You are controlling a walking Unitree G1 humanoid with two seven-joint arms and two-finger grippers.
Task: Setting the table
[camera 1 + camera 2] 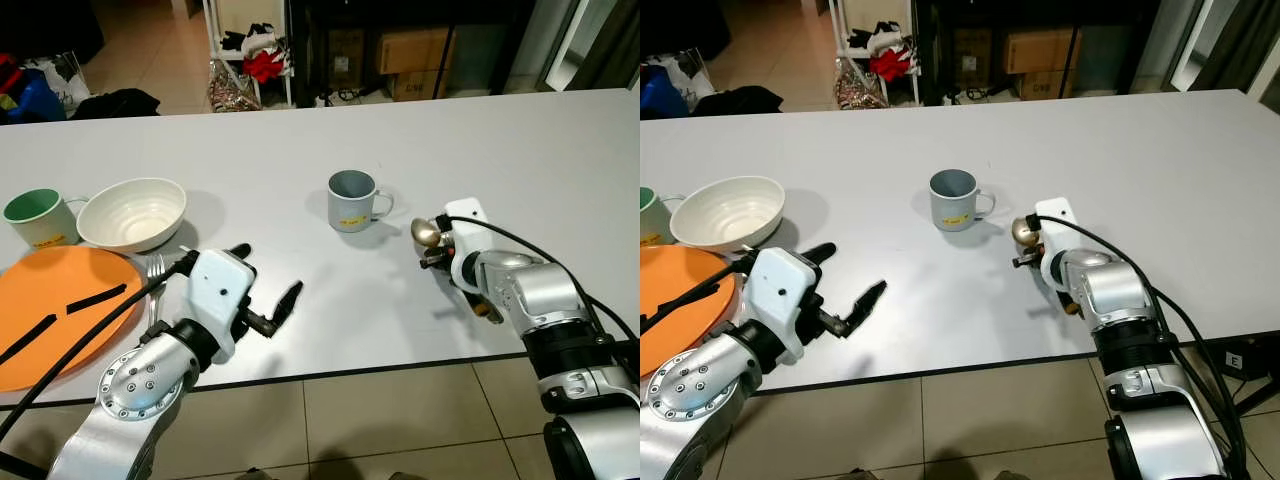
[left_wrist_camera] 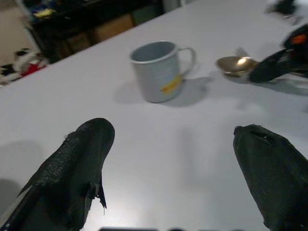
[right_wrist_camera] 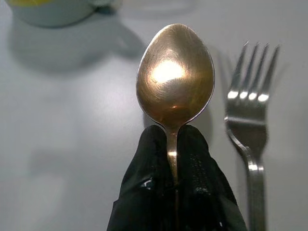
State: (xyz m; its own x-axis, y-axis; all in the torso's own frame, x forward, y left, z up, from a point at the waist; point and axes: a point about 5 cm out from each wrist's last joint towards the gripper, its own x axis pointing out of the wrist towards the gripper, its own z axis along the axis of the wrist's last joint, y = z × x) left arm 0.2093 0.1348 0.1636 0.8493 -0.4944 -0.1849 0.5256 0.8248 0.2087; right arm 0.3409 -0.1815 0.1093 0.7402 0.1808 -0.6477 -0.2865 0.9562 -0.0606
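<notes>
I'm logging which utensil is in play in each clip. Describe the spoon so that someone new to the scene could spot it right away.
On the white table, look right of the grey mug to the right gripper. Its black fingers are shut on the neck of the spoon, bowl toward the mug. It is bronze-coloured with an oval bowl, unlike the silver fork lying beside it.

Beyond the table, cardboard boxes (image 1: 415, 50) under a dark shelf, clothes (image 1: 262, 55) on a white rack.

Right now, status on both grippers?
Right gripper shut on spoon, beside fork. Left gripper open, empty, facing grey mug. Nothing in the way.
</notes>
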